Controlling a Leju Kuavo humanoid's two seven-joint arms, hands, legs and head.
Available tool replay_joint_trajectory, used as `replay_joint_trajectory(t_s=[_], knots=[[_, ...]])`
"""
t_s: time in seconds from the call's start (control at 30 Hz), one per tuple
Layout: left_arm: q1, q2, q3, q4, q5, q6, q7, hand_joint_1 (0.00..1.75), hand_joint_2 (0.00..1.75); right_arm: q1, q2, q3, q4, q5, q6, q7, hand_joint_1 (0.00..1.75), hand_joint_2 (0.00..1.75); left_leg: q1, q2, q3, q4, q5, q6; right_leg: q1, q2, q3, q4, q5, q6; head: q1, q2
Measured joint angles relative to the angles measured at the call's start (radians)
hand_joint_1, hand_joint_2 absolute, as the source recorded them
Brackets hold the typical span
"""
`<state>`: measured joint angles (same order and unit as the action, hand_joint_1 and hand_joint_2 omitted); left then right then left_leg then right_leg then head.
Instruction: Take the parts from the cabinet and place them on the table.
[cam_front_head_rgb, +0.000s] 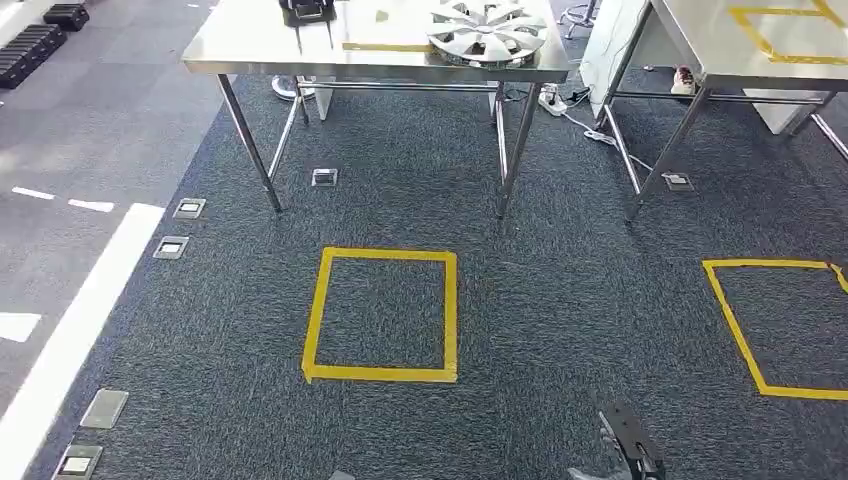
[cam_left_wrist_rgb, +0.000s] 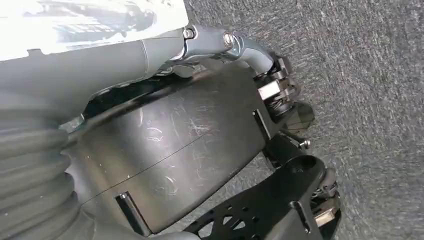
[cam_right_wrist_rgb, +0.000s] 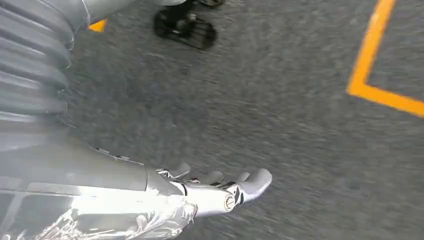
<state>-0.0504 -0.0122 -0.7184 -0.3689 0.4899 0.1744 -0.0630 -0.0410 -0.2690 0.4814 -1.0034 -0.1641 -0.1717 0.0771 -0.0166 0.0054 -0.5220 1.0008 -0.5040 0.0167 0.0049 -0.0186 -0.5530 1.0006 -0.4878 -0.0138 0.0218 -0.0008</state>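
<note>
On table (cam_front_head_rgb: 250, 45), by near right corner: hubcap (cam_front_head_rgb: 488, 30), lying flat. Right hand (cam_right_wrist_rgb: 220, 192): empty, fingers stretched out above carpet (cam_right_wrist_rgb: 280, 100). Left hand (cam_left_wrist_rgb: 150, 55): grip impossible to tell. Step, likely: between fetches. Next, probably: turning to cabinet for another part.

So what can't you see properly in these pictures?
- Wheel cover on the steel table, head view: its far side is cut off by the picture's top edge.
- Dark object on the same table: also cut off, too little shows to name it.
- Left robot hand, left wrist view: it hides part of the robot's own dark base.
- Carpet, right wrist view: blurred.
</note>
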Motion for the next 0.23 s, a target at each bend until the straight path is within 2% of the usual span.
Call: replay_joint_trajectory(t_s=[0.23], knots=[[0.036,-0.002,0.144,-0.016,-0.125,-0.055,0.009,0.00,0.00,0.051,0.054,-0.093,0.129,0.042,0.044,-0.018,0.00,0.00,0.000,0.002,0.000,-0.001,-0.001,-0.001,0.000,0.002,0.000,0.000,0.000,0.000,0.000,0.000]])
